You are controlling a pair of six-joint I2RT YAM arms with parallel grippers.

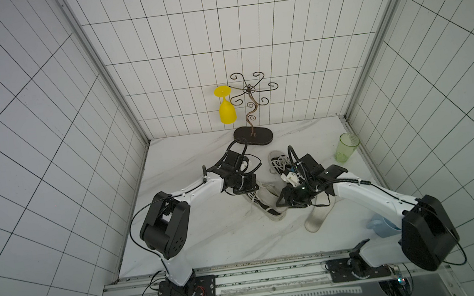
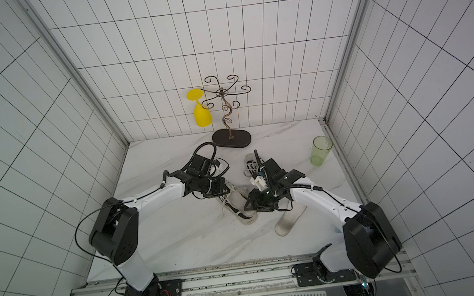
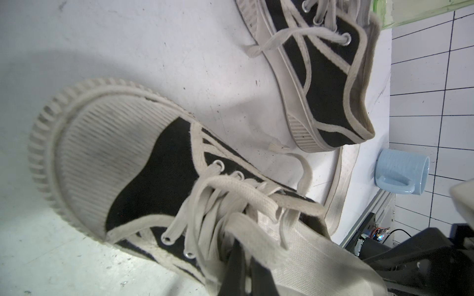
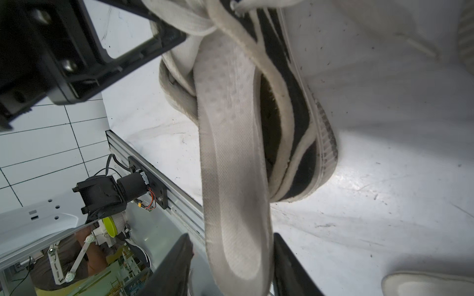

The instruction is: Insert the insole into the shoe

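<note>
White marble table [image 1: 210,244]: the shoe [image 1: 262,202] lies mid-table between both my arms.
My left gripper [image 3: 245,258] is clamped tight on the shoe beside the laces [image 3: 218,194]. My right gripper [image 4: 233,235] stands part open astride the insole [image 4: 230,153], whose front is tucked into the shoe's opening, heel end sticking out.

Robot lab test cell. White tiled walls [image 1: 43,132] box in marble-look desk [image 1: 210,244]. Left arm [image 1: 197,187] and right arm [image 1: 367,194] bolted to aluminium rail [image 1: 260,276] at front edge. Exposed wiring [image 1: 201,293]. Unrelated props: shoe [image 1: 267,205], scrolled wire rack [image 1: 259,136], green cup [image 1: 346,147].
</note>
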